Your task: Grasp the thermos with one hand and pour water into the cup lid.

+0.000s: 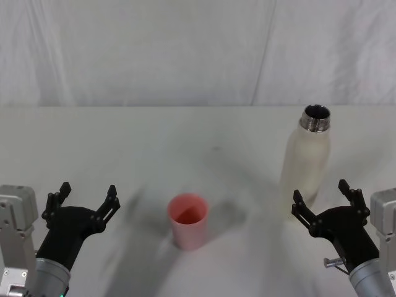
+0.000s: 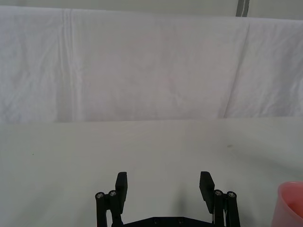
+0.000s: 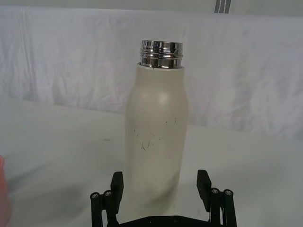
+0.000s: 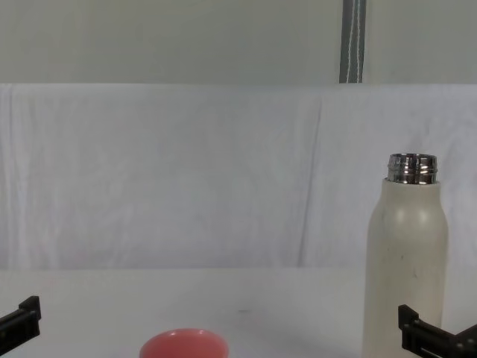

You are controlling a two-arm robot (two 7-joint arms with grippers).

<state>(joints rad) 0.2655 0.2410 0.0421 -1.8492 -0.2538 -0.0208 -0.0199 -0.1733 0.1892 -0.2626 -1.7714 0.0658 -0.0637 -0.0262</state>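
Your thermos [image 1: 307,163] stands upright on the white counter [image 1: 185,142], at about 2 o'clock from the middle of the head view, its cap off and the shiny threaded steel neck open to the top. In the right wrist view the cream body [image 3: 156,142] rises straight ahead between the two black fingers, with small dark scuffs on its lower half. From the chest view it stands tall at the right side [image 4: 406,261].

Your right hand [image 1: 325,201] sits just in front of the thermos base, at about 4 o'clock, fingers spread wide apart and gripping nothing; whether the fingertips touch the bottle you cannot tell.

The cup lid [image 1: 187,220], a small pink-red cup, stands mouth up at about 6 o'clock, well apart from the thermos and to its left. Its rim shows low in the chest view [image 4: 183,344].

Your left hand [image 1: 86,198] hangs at about 8 o'clock, beside the cup lid but apart from it, fingers spread and empty. A white cloth backdrop [image 1: 185,49] hangs behind the counter.
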